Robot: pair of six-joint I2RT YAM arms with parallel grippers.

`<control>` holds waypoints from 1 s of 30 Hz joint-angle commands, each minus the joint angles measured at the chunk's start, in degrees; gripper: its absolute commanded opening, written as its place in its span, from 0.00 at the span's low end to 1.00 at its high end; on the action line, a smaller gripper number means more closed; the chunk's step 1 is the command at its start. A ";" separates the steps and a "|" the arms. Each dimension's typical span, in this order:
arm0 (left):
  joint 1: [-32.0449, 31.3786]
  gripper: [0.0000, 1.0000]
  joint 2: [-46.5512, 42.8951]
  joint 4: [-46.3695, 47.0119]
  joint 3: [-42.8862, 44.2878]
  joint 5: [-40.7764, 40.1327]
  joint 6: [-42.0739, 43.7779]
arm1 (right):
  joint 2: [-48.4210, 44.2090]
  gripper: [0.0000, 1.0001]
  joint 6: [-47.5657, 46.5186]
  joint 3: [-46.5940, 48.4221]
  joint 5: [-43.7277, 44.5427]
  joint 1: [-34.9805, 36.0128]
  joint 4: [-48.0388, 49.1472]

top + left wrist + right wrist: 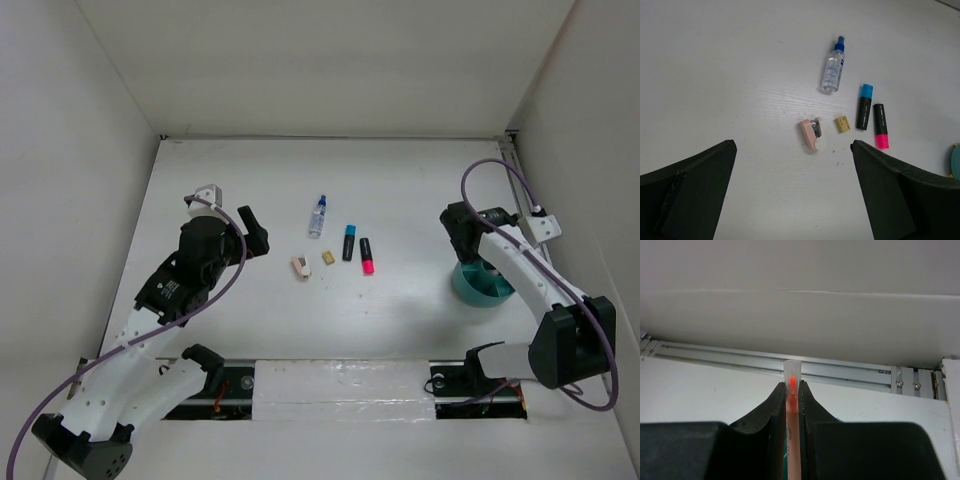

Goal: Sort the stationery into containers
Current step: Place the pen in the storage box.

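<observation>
1. R gripper [792, 390]: clamped on thin orange-pink pencil [792, 376]. The pencil runs between both fingers, pale end poking past the tips.
2. R gripper sits over far-left rim of teal cup [470, 293], on right side of table [400, 330]. Can't tell if pencil reaches inside.
3. L gripper [792, 147]: released, jaws wide apart, nothing between. Hangs above table, left of the items.
4. Mid-table, lying flat, well apart from cup:
   - clear bottle w/ blue cap [833, 67]
   - blue-black highlighter [864, 106], just beside pink-black highlighter [880, 125]
   - tan eraser [842, 123]
   - pinkish sharpener [813, 134]
</observation>
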 commanded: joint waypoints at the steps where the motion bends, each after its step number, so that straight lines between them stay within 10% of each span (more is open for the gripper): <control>1: 0.14 1.00 -0.24 1.88 0.06 0.59 0.58 | 2.11 0.00 1.56 -0.10 1.93 -1.12 -2.57; 30: 0.14 1.00 -1.30 2.41 0.06 0.59 1.11 | 6.52 0.11 1.57 0.96 0.26 0.63 -2.57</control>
